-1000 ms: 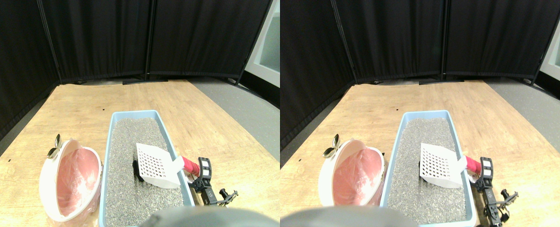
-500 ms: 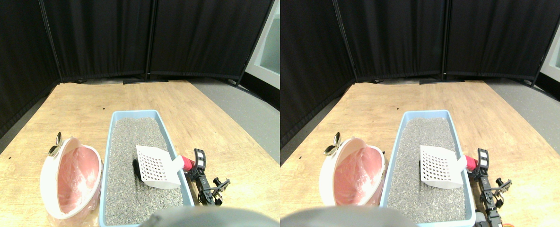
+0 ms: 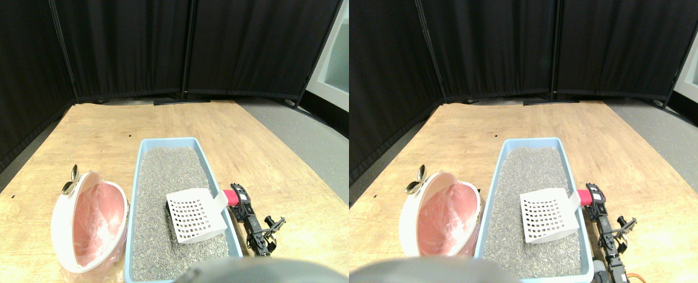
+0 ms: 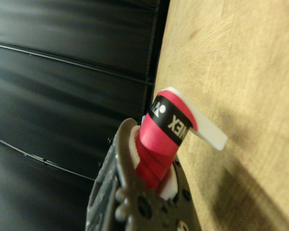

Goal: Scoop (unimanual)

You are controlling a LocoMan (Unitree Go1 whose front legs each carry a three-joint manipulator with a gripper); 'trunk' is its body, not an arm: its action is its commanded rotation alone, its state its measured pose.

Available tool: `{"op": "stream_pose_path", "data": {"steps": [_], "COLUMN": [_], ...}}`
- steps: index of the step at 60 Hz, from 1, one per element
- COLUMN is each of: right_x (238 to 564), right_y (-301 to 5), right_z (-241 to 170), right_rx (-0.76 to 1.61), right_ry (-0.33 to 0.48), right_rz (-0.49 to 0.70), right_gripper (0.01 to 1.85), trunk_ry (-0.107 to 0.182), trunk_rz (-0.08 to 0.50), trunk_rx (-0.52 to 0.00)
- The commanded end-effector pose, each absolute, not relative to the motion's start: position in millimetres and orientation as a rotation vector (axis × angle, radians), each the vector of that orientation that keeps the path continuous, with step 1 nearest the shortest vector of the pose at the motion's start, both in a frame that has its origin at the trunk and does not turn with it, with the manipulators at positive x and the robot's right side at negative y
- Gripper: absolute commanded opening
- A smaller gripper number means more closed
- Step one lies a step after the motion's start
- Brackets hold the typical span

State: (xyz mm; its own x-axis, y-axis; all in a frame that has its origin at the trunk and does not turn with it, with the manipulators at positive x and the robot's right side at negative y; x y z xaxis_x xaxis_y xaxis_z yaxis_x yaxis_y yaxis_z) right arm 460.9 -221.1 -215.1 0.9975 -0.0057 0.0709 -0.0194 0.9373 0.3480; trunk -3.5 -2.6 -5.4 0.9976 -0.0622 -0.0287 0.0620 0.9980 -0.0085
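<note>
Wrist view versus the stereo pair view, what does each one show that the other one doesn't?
Only the wrist view shows, close up, the jaws clamped on the scoop's red wrapped handle with its black band. Only the stereo pair shows the white slotted scoop head resting on the grey litter in the blue litter tray, a dark lump beside it, and the pink-lined bin. Both show the right gripper, wooden table and black curtains.

Two views: wide front stereo pair, close wrist camera.
Stereo pair set high, facing forward and down over the wooden table (image 3: 107,127) toward black curtains (image 3: 148,47). Wrist view turned sideways, very near the red-wrapped handle (image 4: 159,139); both share that handle, table and curtains.
</note>
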Motion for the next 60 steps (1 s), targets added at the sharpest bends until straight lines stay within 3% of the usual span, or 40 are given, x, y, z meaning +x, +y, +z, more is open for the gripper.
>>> {"op": "stream_pose_path", "data": {"steps": [1, 19, 33, 43, 60], "right_x": [456.4, 446.5, 438.8, 444.2, 466.7], "right_y": [-226.7, -237.7, -240.7, -241.6, -240.3], "right_z": [-215.8, -204.4, -160.0, -138.4, -116.1], "right_rx": [0.316, 0.29, 0.231, 0.163, 0.06], "right_ry": [-0.073, -0.152, -0.228, -0.248, -0.275], "right_rz": [-0.024, -0.004, -0.007, -0.026, 0.069], "right_gripper": [0.06, 0.06, 0.06, 0.06, 0.06], "trunk_ry": [0.044, 0.044, 0.041, 0.04, 0.041], "trunk_rz": [-0.057, -0.039, -0.033, -0.018, 0.016], "trunk_rx": [-0.022, -0.045, -0.064, -0.08, -0.11]}}
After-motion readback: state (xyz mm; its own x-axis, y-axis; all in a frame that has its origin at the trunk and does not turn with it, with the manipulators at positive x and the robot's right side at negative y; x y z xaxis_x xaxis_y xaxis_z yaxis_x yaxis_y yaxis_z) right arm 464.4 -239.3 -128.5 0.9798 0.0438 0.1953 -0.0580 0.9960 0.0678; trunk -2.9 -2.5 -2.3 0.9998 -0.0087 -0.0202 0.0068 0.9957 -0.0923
